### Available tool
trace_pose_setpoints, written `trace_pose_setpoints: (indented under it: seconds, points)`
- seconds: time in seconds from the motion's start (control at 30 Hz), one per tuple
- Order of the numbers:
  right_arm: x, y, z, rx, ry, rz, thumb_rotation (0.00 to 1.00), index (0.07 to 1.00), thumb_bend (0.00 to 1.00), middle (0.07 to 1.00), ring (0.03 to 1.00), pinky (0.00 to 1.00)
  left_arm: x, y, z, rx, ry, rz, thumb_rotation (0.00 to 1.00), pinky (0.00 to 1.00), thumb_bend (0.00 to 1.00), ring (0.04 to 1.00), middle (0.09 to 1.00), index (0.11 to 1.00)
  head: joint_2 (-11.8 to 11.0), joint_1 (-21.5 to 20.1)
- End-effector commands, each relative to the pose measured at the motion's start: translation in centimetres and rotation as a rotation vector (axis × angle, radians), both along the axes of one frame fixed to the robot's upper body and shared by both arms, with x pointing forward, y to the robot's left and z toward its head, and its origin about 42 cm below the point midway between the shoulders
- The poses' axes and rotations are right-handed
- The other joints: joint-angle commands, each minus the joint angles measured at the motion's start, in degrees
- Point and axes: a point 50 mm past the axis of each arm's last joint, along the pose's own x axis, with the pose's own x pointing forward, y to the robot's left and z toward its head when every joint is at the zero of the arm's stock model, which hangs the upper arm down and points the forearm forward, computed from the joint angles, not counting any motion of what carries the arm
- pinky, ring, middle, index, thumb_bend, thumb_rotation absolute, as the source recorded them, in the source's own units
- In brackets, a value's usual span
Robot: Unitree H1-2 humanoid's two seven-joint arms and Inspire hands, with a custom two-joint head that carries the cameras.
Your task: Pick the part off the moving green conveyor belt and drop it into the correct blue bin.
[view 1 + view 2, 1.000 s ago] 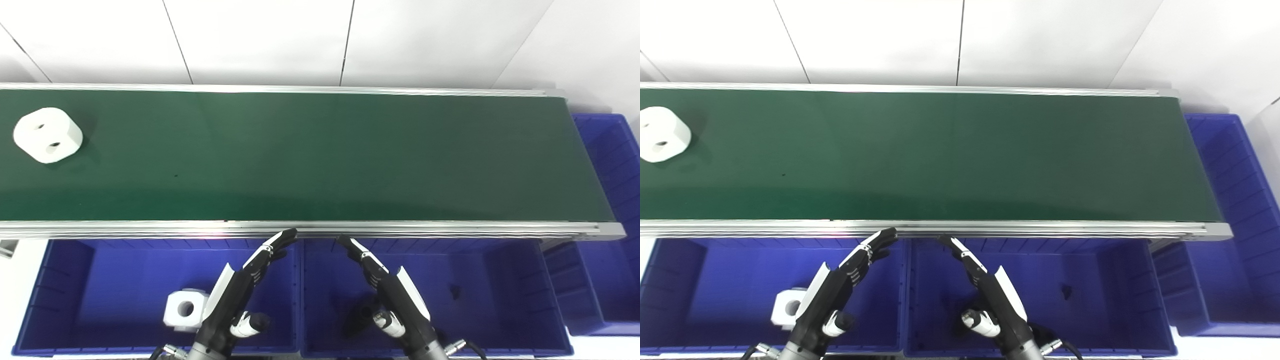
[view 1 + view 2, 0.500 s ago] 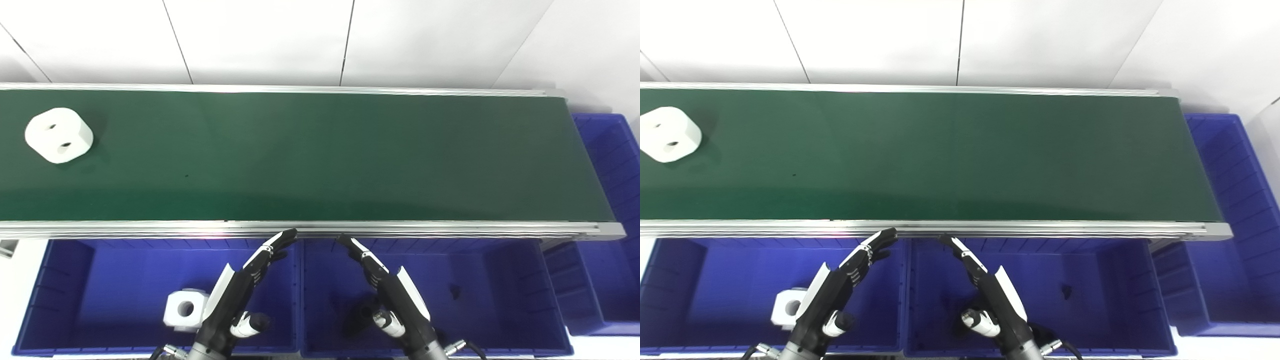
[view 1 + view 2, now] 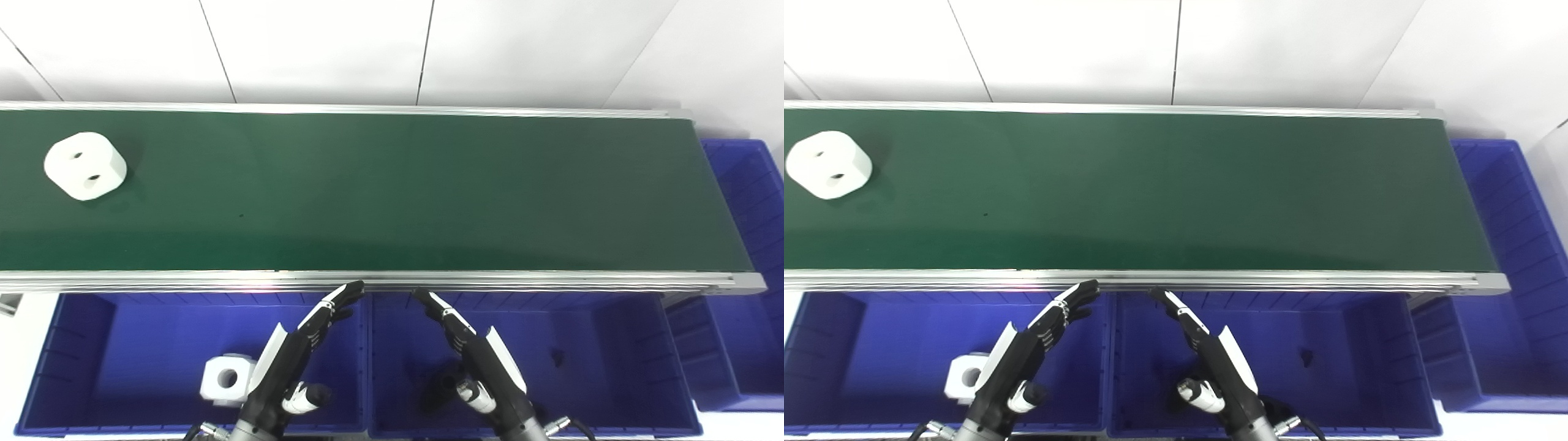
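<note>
Waiting step, pickup not yet begun. White block (image 3: 85, 165) with two holes in its top face, lying on the green belt (image 3: 392, 196) at the far left end, well apart from both hands. Left hand (image 3: 294, 355) and right hand (image 3: 478, 355) both hovering low over the blue bins, fingertips near the belt's near rail (image 3: 392, 280), fingers stretched out and apart, nothing held in either. Left bin (image 3: 79, 318) already containing one white block with a hole (image 3: 225, 378), partly hidden behind the left forearm; middle bin (image 3: 612, 318) holding dark pieces (image 3: 556, 356), too small and shadowed to identify. Further bin (image 3: 744, 184) at the belt's right end. Next move, as a judgement: reach over the rail with the left hand, timed to meet the block as the belt carries it, close around its sides, lift, then release over the left bin, whose white contents look the likelier match. Main demand: timing against belt motion.
</note>
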Motion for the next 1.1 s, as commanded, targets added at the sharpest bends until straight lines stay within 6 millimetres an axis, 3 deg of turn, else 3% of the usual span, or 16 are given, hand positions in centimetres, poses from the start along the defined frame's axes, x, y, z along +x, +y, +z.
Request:
trace_pose_setpoints:
  seconds: [0.0, 0.67, 0.8, 1.0, 1.07]
  points:
    - [0.1, 0.3, 0.8, 0.03, -0.062, 0.002, 1.0, 0.909, 0.99, 0.954, 0.964, 0.95, -0.2, 0.0, 0.6, -0.011, -0.047, 0.001, 0.99, 0.88, 1.0, 0.913, 0.893, 0.884, 0.0, 0.1]
    - [0.1, 0.4, 0.4, 0.021, -0.053, 0.001, 1.0, 0.902, 0.98, 0.949, 0.955, 0.94, -0.2, 0.3, 0.2, -0.005, -0.038, 0.0, 0.99, 0.87, 1.0, 0.909, 0.891, 0.883, -1.2, -0.4]
    - [0.2, 0.4, 0.0, 0.009, -0.048, 0.001, 1.0, 0.908, 0.98, 0.948, 0.956, 0.94, 0.0, 0.2, -0.1, -0.002, -0.034, 0.001, 0.99, 0.87, 1.0, 0.906, 0.888, 0.883, -1.7, 1.2]
    - [0.6, -0.4, -1.1, -0.001, -0.011, -0.004, 1.0, 0.913, 1.0, 0.955, 0.967, 0.95, 0.4, -0.6, -1.3, 0.006, -0.011, -0.01, 0.99, 0.86, 1.0, 0.902, 0.888, 0.876, -4.8, 6.9]
    - [0.6, -0.7, -1.5, -0.008, 0.004, -0.003, 1.0, 0.914, 1.0, 0.958, 0.97, 0.96, 0.5, -0.9, -1.8, 0.012, -0.004, -0.011, 0.99, 0.86, 1.0, 0.9, 0.884, 0.874, -7.3, 8.2]
